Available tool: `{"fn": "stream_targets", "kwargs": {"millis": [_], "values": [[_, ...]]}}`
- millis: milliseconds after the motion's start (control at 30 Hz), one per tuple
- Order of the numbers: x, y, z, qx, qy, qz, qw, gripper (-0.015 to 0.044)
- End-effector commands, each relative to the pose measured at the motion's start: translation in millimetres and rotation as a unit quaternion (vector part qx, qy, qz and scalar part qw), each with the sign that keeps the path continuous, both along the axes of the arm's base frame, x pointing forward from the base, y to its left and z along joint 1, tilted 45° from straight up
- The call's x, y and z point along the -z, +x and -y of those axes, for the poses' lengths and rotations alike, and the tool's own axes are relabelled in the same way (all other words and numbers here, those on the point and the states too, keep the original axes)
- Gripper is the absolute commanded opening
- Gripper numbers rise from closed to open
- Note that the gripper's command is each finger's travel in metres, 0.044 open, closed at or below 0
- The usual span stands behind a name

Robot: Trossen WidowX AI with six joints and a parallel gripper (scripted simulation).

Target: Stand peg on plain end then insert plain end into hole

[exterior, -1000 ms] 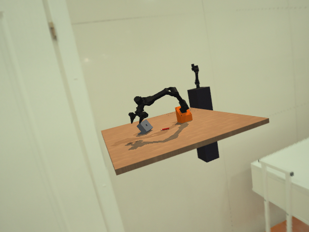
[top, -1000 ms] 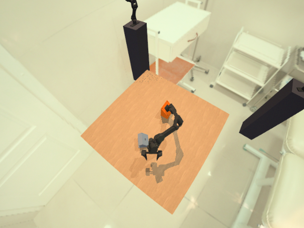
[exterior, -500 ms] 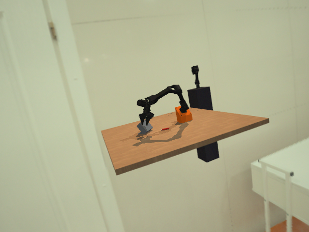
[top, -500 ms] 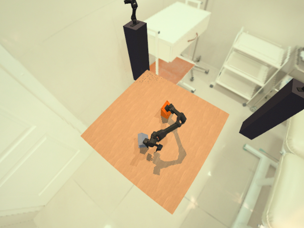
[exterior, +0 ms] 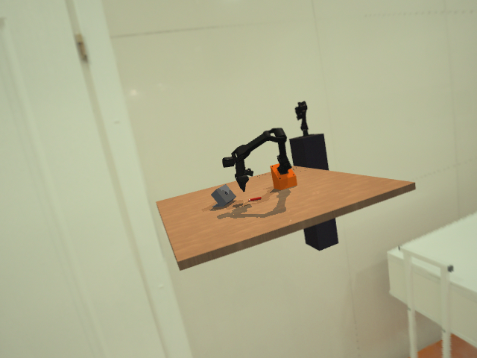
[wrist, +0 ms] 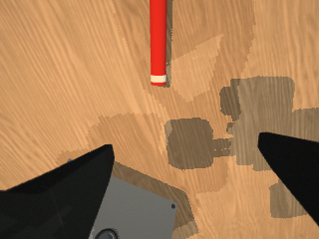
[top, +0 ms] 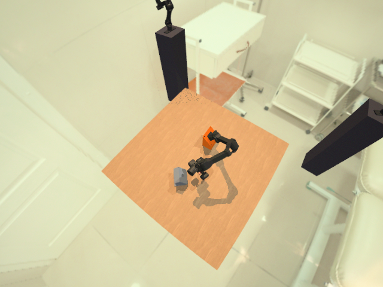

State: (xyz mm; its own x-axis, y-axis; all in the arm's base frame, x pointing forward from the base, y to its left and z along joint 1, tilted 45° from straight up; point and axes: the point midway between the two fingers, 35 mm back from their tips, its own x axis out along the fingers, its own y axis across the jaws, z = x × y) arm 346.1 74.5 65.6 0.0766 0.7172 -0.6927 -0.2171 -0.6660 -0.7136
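Note:
A red peg [exterior: 255,199] [wrist: 158,40] lies flat on the table. Its white band [wrist: 159,79] is at the end nearer my fingers in the wrist view; the far end runs out of that view. The arm hides most of the peg in the top view. My gripper [top: 197,173] [exterior: 243,189] [wrist: 184,145] is open and empty, pointing down above the table, between the peg and the grey block. The grey block with the sloped panel [top: 180,180] [exterior: 221,197] [wrist: 142,204] stands beside my gripper. Its dark hole [top: 182,174] [exterior: 226,192] [wrist: 106,233] shows in the face, partly cut off in the wrist view.
An orange block [top: 207,143] [exterior: 284,183] stands on the wooden table [top: 148,154] [exterior: 200,231] at the arm's base. The left finger overlaps the grey block in the wrist view. Dark pillars [top: 171,61] [exterior: 310,154] bearing other arms stand off the table.

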Motion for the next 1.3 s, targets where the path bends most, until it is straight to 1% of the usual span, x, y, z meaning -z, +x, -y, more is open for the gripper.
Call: {"fn": "stream_targets", "kwargs": {"millis": [0, 67, 1267], "values": [[1.0, -28.9, 1.8, -0.001, -0.005, -0.05, 0.999, 0.044], [1.3, -35.1, 1.8, -0.002, -0.006, -0.062, 0.998, 0.044], [39.6, -34.0, -36.0, -0.001, -0.006, -0.062, 0.998, 0.044]]}}
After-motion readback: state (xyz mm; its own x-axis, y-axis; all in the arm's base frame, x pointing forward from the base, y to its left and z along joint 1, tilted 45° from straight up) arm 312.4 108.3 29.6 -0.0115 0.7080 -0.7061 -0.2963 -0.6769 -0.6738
